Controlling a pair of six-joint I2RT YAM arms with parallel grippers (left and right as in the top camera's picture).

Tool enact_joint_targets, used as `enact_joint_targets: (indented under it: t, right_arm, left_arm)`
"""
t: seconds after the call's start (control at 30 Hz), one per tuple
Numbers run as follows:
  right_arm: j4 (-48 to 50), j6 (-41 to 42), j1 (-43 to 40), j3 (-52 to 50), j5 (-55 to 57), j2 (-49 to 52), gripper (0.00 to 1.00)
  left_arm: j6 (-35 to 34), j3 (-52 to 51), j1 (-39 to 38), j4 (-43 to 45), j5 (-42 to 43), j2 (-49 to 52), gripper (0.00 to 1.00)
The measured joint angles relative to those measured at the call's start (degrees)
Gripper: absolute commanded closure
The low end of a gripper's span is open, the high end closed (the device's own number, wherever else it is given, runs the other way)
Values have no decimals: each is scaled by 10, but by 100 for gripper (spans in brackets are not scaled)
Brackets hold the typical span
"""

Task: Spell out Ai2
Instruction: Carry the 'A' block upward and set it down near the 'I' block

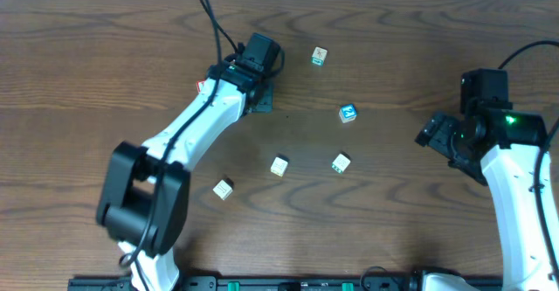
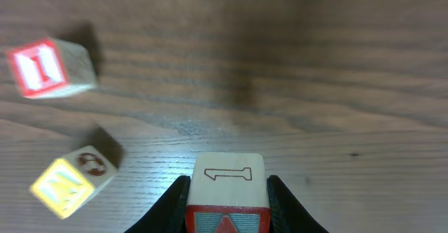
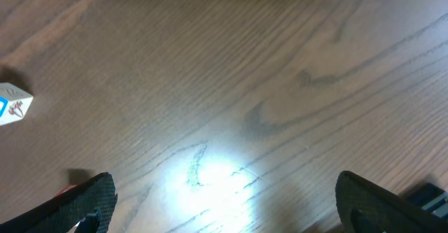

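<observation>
Grip: left hand (image 2: 227, 203) holds small red-faced wooden cube (image 2: 227, 180), likely "A", near red "I" wooden cube (image 2: 43, 68); blue "2" wooden cube (image 1: 348, 113) well apart. Right hand (image 3: 225, 201) wide, empty. Risk: shallow fingertip hold, cube could twist at set-down, knock "I".

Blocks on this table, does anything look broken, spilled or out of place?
Nothing looks damaged or spilled. The blue cube and a green-marked cube simply sit apart, turned at different angles; the left tool grips a red-edged cube.

Wood table (image 1: 87, 46) w/ blue cube (image 1: 348, 113) mid, 4 pale cubes (image 1: 279, 166) scattered nr it.
</observation>
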Motion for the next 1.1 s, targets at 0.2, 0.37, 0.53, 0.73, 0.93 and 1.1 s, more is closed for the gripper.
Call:
enact_joint_targets:
  t: [0.2,0.37,0.53,0.73,0.93,1.1]
  right_arm:
    - [-14,0,0,0,-2,0,1]
    - [-15,0,0,0,-3,0,1]
    - [-16,0,0,0,-4,0,1]
    - [-17,0,0,0,-4,0,1]
    - [-17,0,0,0,-4,0,1]
    - [-17,0,0,0,-3,0,1]
  left_arm:
    - [0,0,0,5,0,59,76]
    - [-2,0,0,14,0,65,69]
    - [-3,0,0,30,0,65,57]
    - [-3,0,0,31,0,65,57]
    - [-13,0,7,9,1,56,49]
    - [-47,0,53,-16,0,-4,29]
